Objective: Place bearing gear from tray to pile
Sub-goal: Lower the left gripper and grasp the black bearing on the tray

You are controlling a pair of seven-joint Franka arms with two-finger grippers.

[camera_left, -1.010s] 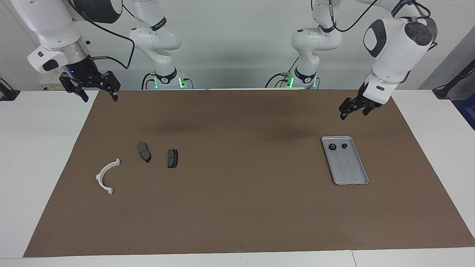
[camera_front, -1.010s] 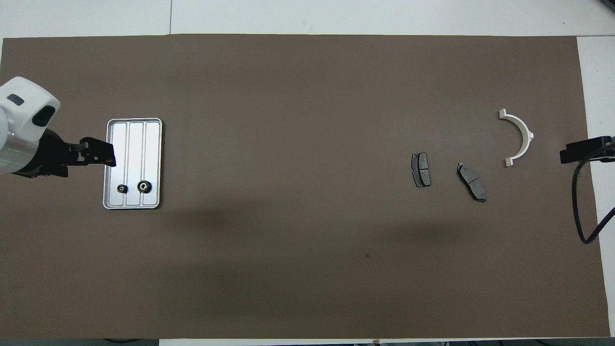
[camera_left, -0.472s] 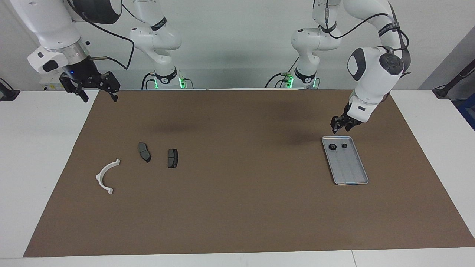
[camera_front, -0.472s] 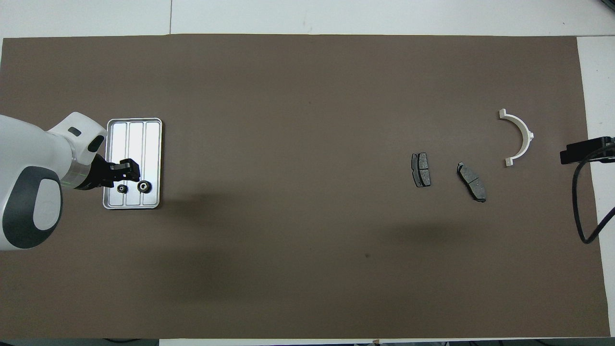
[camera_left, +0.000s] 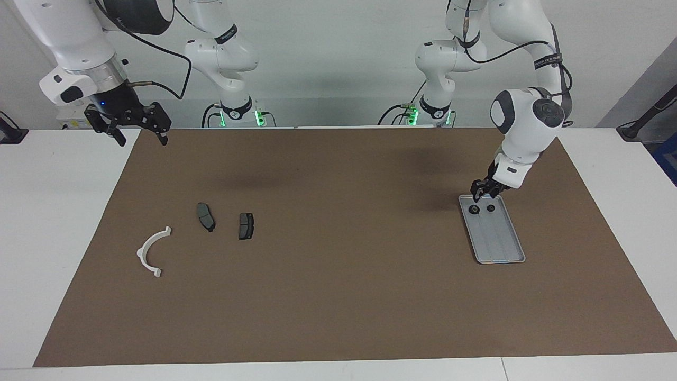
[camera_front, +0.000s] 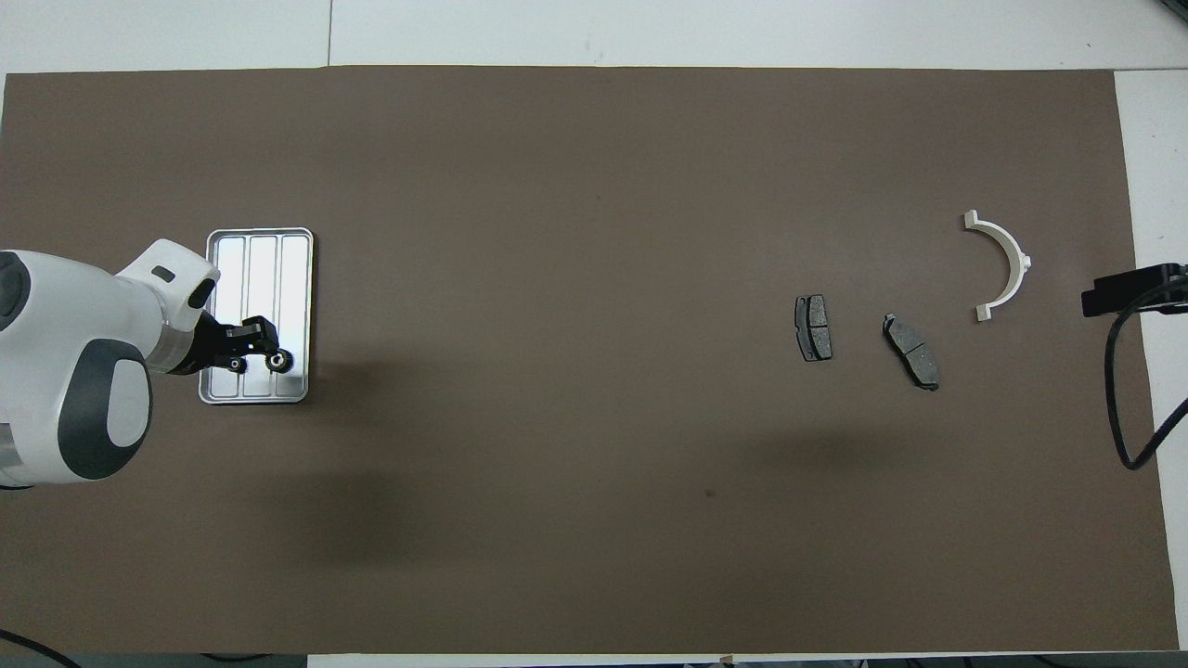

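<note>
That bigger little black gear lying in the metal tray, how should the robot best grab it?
Probably from straight above, pinching across its round rim: the larger gear lies flat in the tray, near the end closest to the robots, with a smaller gear beside it. The left gripper hangs over that end.

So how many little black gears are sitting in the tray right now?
2. The larger gear and smaller gear lie side by side at the tray's robot-side end, under the left pincer.
</note>
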